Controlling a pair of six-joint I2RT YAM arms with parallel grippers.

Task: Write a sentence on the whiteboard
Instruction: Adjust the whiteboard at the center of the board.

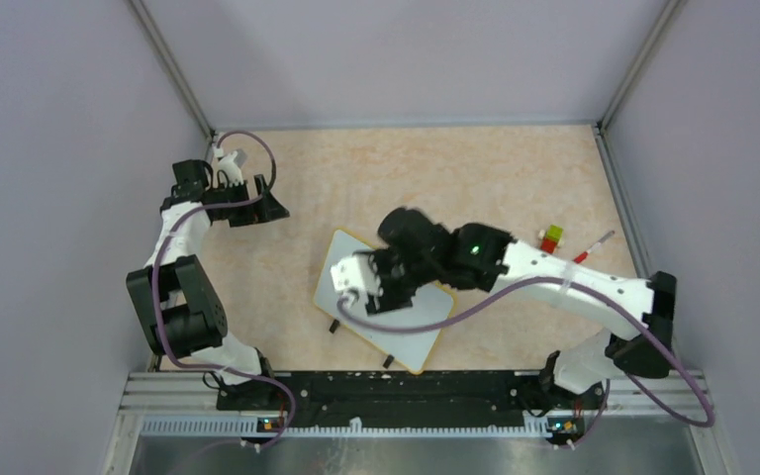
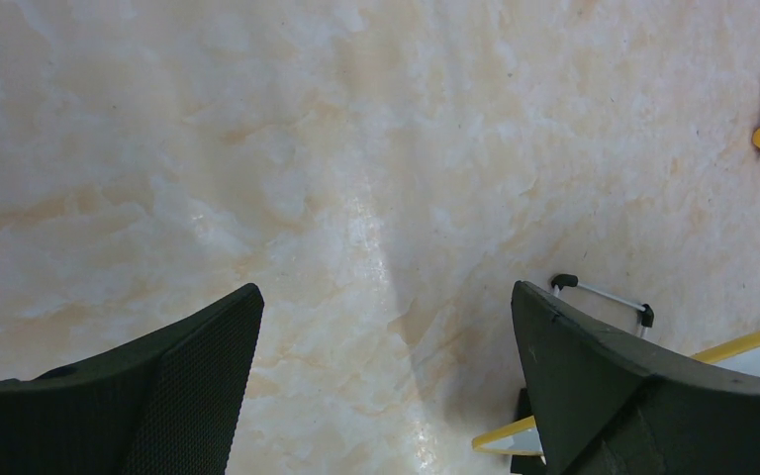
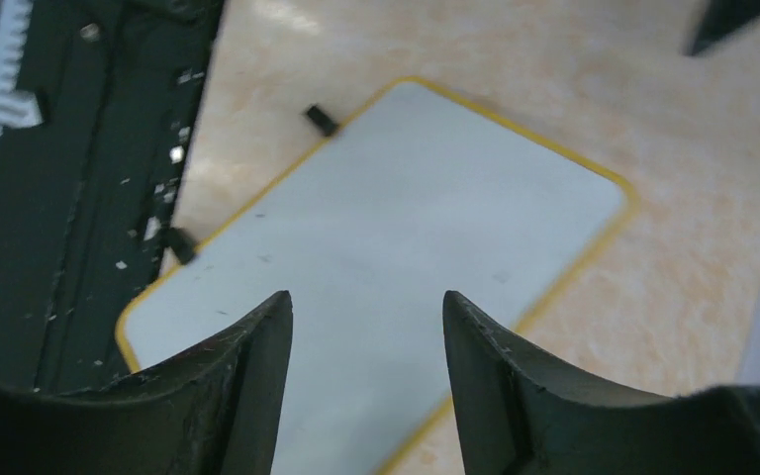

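Pale marbled tabletop (image 1: 455, 168) carries the whiteboard (image 3: 386, 237), propped on its stand near the front edge, nothing written on it. Above it hovers the right gripper (image 3: 366, 302), jaws parted, empty. Off to the side, the left gripper (image 2: 386, 292) gapes wide, also empty. Writing looks unstarted. Next comes moving the whiteboard.

- Top camera: high at the near edge, looking down over the whole tabletop (image 1: 455, 178).
- Wrist cameras: close, facing down.
- All three views catch the whiteboard (image 1: 406, 336).
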